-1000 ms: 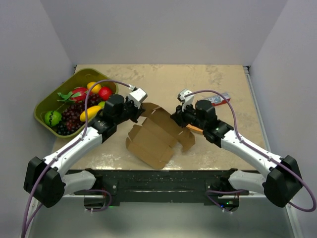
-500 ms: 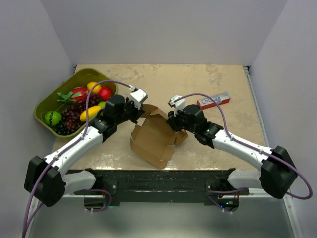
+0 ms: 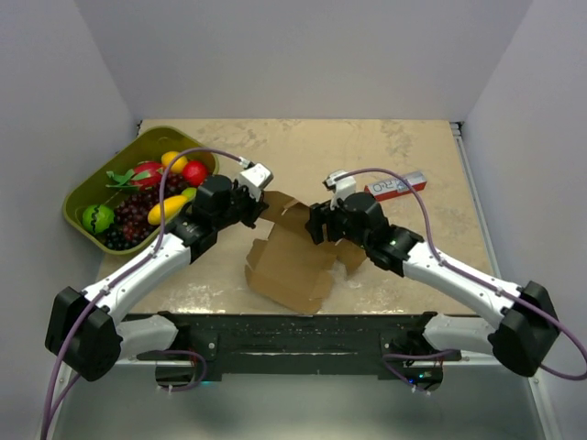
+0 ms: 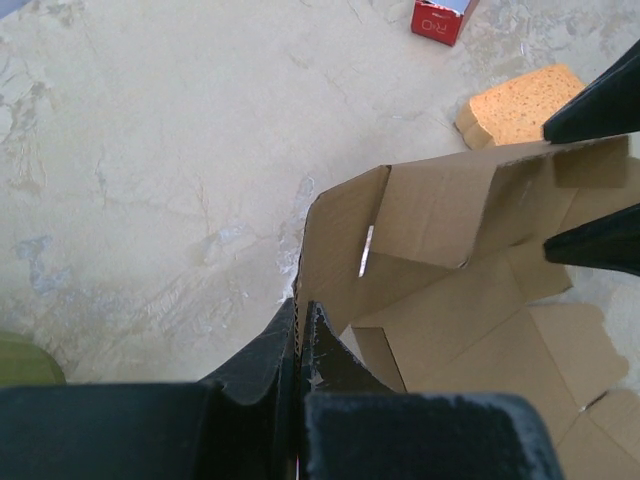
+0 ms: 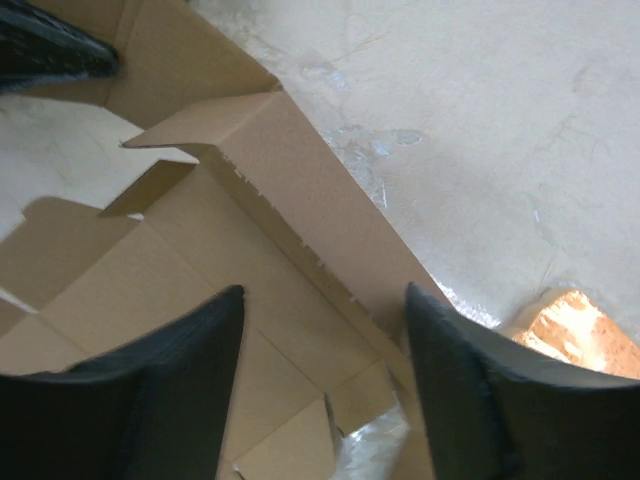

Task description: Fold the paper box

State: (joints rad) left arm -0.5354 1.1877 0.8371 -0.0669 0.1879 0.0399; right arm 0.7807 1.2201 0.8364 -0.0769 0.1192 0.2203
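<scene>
Beige mottled table (image 3: 385,147), pale walls on three sides. Far left sat a green tray (image 3: 81,225) of toy fruit: grapes, yellow and red pieces. It had no part in the job.

My left pincer (image 4: 302,328) was pressed together on the far-left edge of the paper box (image 3: 289,266), with the cardboard wall running straight into the closed fingers. My read: that hold anchored the sheet and kept that wall upright so the other side could be worked.

The box lay near the middle of the table, between my two arms, and was half-formed. Its base was flat, one wall and a flap stood up, and the other flaps splayed toward the near edge. It was plain brown with no print on it.

My right pincer (image 5: 322,300) hung just above the box's right part with its fingers wide apart and nothing gripped. A creased flap lay under the gap, so I judged it was placed to press or take that flap next.

An orange sponge (image 4: 515,105) lay just beside the box's right edge; I couldn't tell whether they touched. Further right and far, well apart from the box, lay a red-and-white carton (image 3: 396,186). White letters on its red end looked like an R and an O, and the rest was too small to read.
</scene>
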